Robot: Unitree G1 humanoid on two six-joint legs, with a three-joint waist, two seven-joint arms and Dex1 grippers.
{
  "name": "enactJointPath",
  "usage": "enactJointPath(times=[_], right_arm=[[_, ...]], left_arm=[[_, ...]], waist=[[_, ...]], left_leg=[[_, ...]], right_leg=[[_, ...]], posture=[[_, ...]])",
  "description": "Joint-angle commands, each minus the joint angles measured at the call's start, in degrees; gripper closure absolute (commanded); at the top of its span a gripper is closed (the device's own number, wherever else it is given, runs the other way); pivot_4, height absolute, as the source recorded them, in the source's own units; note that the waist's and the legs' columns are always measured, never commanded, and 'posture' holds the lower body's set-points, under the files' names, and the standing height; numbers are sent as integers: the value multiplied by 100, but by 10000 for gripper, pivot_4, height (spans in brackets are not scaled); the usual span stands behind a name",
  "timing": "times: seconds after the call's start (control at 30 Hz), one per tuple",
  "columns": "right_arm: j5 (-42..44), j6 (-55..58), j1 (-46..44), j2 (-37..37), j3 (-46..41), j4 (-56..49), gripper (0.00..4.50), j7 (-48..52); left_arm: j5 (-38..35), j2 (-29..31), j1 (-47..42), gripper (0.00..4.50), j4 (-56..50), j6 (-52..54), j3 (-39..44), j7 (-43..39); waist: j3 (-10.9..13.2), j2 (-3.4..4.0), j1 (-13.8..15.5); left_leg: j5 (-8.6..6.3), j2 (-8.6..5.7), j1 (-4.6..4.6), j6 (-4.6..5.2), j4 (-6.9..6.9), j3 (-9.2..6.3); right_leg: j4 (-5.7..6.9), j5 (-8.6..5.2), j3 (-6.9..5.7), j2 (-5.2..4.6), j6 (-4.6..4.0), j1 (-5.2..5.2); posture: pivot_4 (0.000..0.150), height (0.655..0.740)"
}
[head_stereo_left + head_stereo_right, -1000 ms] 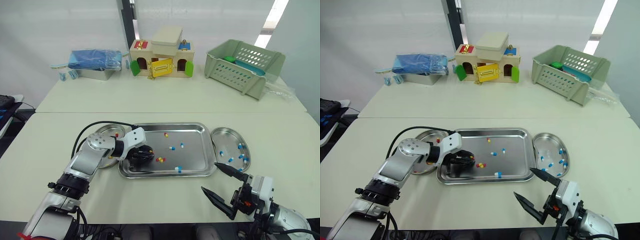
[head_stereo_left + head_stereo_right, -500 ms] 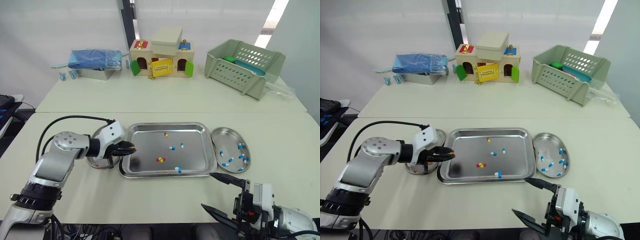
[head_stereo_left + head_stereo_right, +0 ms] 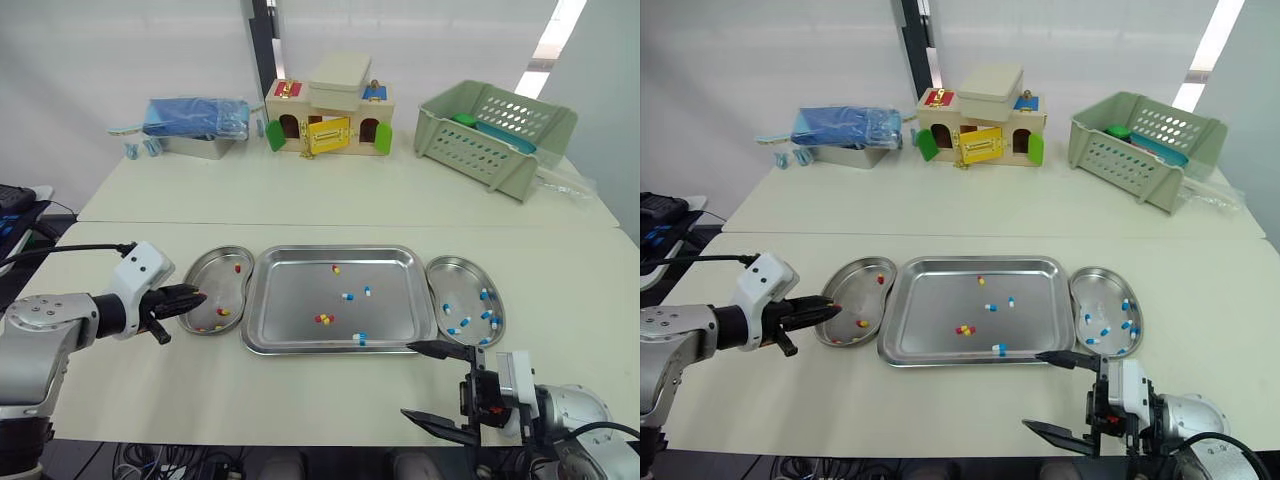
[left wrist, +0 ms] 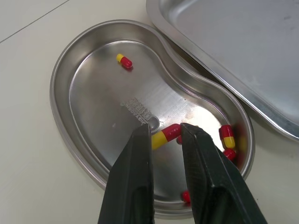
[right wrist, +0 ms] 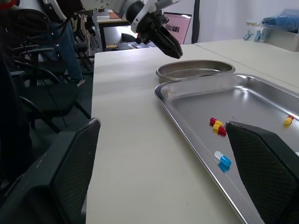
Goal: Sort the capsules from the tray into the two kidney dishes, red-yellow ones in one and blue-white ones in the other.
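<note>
My left gripper (image 3: 198, 296) pinches a red-yellow capsule (image 4: 164, 136) over the left kidney dish (image 3: 222, 276). My right gripper (image 3: 407, 380) gapes wide, empty, near the tray (image 3: 300, 290).

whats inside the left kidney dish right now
Only red-yellow capsules: one alone at the far end of the dish, a few bunched at the near end. The left hand grips another capsule over it; its fingers hide part of the dish floor.

tray (image 4: 243, 56) cut by edge, capsule (image 4: 185, 196) (red) half hidden
</note>
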Motion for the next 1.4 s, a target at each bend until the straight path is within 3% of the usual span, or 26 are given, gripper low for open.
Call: enactJointPath(times=[0.03,0.2,0.3,0.57,0.63,1.07,1.4], right_arm=[[87,-35,-83,20,-5,-79,0,58],[87,-23,-109,12,-43,-63,0,62],[95,12,-94,2,-80,-107,0,22],[93,9,-36,8,-119,-155,0,-67],[102,8,-38,2,-135,-149,0,-75],[185,43,-39,-17,-415,-43,0,-144],[430,94,114,-514,-1865,783,0,48]], left_arm=[[-120,35,17,37381,-208,-9,195,140],[-160,21,-27,37381,-110,-53,98,246],[-142,4,-57,30104,-23,-102,36,307],[-146,-14,-123,4374,91,-182,-114,321],[-142,-12,-161,336,132,-200,-141,326],[-118,257,107,336,622,-424,304,217],[198,1086,754,336,2621,-1324,1552,86]], waist=[[0,0,-7],[0,0,-13],[0,0,-13],[0,0,-13],[0,0,-13],[0,0,-17],[0,-1,-20]], left_leg=[[0,0,1,0,0,0],[0,0,1,0,-1,0],[0,0,1,0,-1,-1],[0,0,1,0,-1,0],[0,0,1,0,-1,0],[0,0,1,0,-2,0],[0,0,2,0,-5,4]], right_leg=[[0,0,0,0,0,0],[2,0,0,0,0,-1],[2,0,0,0,0,-1],[2,0,0,0,0,-2],[2,0,0,0,0,-2],[2,0,0,1,0,-3],[-1,0,1,0,0,-4]], posture=[[1500,7400],[1500,7400],[1500,7400],[1500,7400],[1500,7400],[1500,7400],[1500,7400]])
